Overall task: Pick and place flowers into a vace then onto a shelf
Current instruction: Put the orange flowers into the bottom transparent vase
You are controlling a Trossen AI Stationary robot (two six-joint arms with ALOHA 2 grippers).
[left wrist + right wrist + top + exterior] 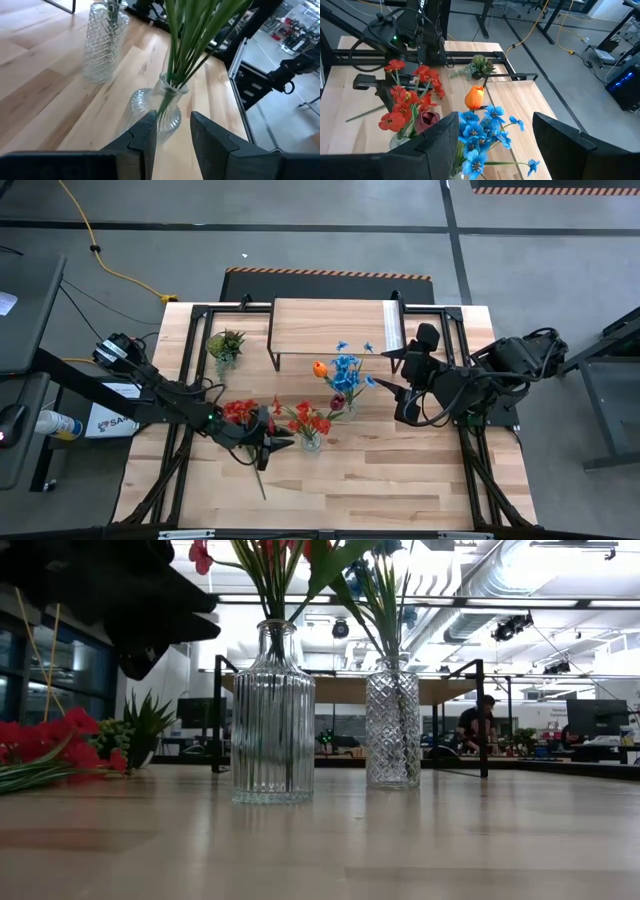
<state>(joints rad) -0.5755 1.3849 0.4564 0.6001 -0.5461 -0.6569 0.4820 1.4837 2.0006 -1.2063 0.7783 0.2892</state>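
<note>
Fingers [169, 131] of the left arm hover apart near the ribbed vase [169, 107].

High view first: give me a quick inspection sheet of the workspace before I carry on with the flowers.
Surface: wooden table, near part bare.
Job's things: ribbed vase holds red flowers; diamond-cut vase holds blue flowers, orange tulip and maroon tulip; another red bunch lies on the table; shelf has no vase on it.
Clutter: green leafy tuft beside the shelf.
Grippers: left gripper next to the ribbed vase; right gripper open, facing the blue flowers.
Cables: yellow cable on the floor.
Surroundings: person seated far behind the table.
</note>
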